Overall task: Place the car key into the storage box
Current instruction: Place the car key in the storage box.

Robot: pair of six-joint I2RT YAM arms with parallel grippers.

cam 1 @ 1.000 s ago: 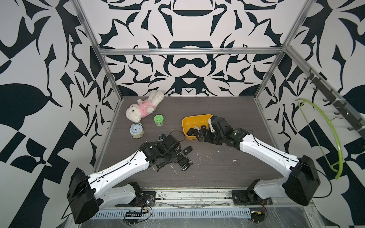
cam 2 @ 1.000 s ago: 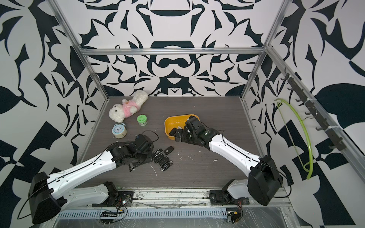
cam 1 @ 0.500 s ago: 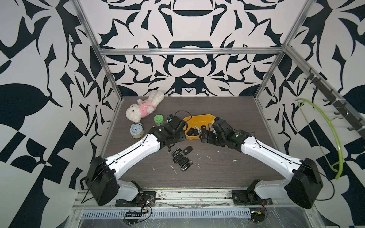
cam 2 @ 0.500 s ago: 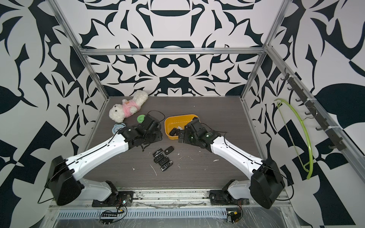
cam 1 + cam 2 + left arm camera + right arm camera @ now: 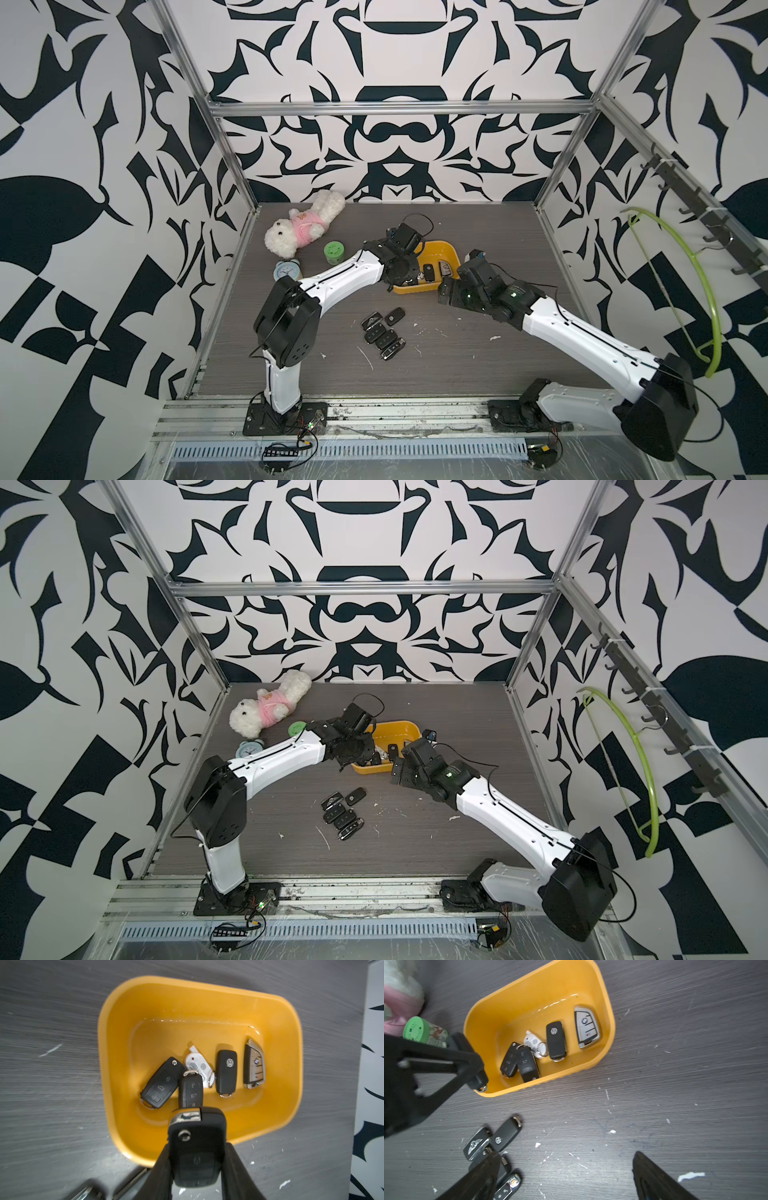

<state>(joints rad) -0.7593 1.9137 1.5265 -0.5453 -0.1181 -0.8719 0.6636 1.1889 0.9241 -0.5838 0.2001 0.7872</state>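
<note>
Tabletop: 5 loose keys, box w/ 5

A white plush toy in a pink shirt lay near the far left corner of the dark wooden table. Close to it stood a small round green jar and a light blue alarm clock, not touching each other. On the right wall a green hanger hung at a rail of dark hooks.

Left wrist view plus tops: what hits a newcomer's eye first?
The yellow storage box on the dark table, with five key fobs lying in it. The left gripper, shut on a black car key, holds it over the box's rim. A cluster of loose keys lies on the table nearer the arm bases.
</note>
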